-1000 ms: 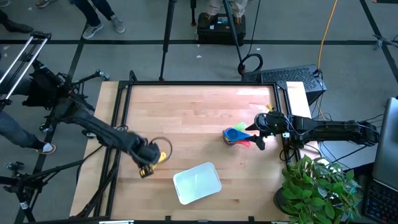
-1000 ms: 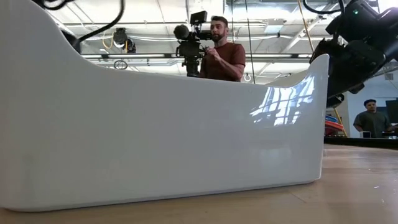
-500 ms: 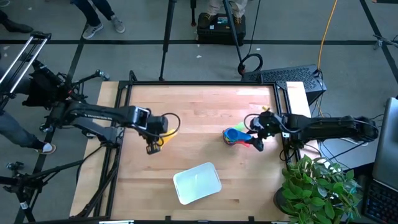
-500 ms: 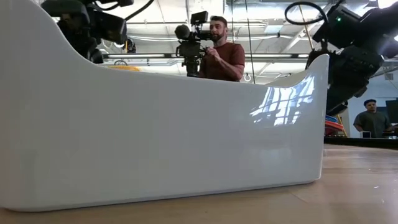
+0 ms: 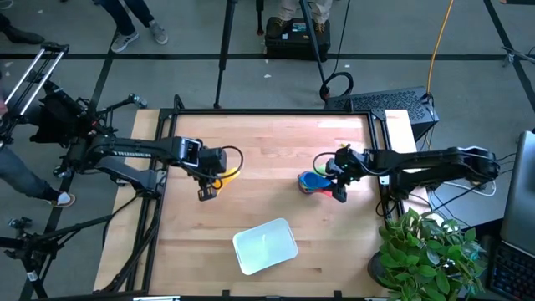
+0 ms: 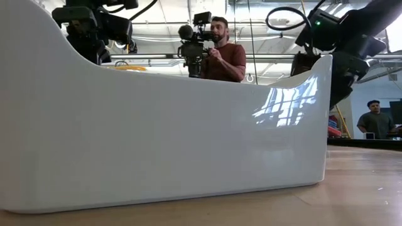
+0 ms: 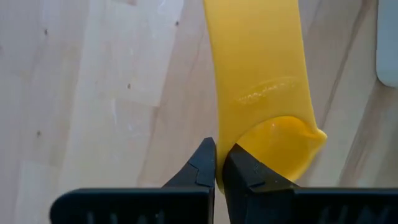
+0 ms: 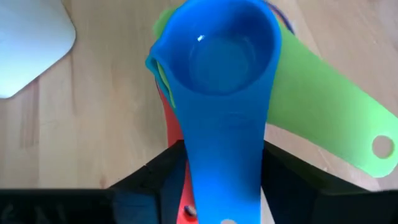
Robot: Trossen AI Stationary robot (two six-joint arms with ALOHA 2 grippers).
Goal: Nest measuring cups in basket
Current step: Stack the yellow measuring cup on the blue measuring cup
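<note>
My left gripper (image 5: 216, 177) hangs over the table's left middle, shut on the yellow measuring cup (image 7: 261, 74). At the table's right, several cups lie stacked (image 5: 314, 181): a blue one (image 8: 224, 56) on top, with green (image 8: 329, 118) and red (image 8: 171, 127) handles fanning out beneath. My right gripper (image 5: 333, 180) is open at the stack's right side. Its fingers stand on either side of the blue cup's handle (image 8: 224, 168); whether they touch it does not show. The pale basket (image 5: 265, 245) sits on its base near the near edge and fills the low view (image 6: 157, 138). My left gripper pinches the yellow cup between its two fingers (image 7: 205, 165), on the thin edge where handle and bowl meet (image 7: 219, 149). The cup is lifted clear of the wood. Its handle (image 7: 255, 50) reaches forward past the fingertips and its bowl (image 7: 280, 146) sits beside them.
Bare wood lies between the two arms and around the basket. A potted plant (image 5: 426, 242) stands off the table's near right corner. Black frame rails (image 5: 163, 167) run along the table's sides. A person with a camera (image 6: 210, 44) stands beyond the far edge.
My left gripper has carried the yellow cup from just left of the basket toward the table's far edge, ending over the left middle, and has turned as it went. My right gripper has stayed at the stack of cups.
</note>
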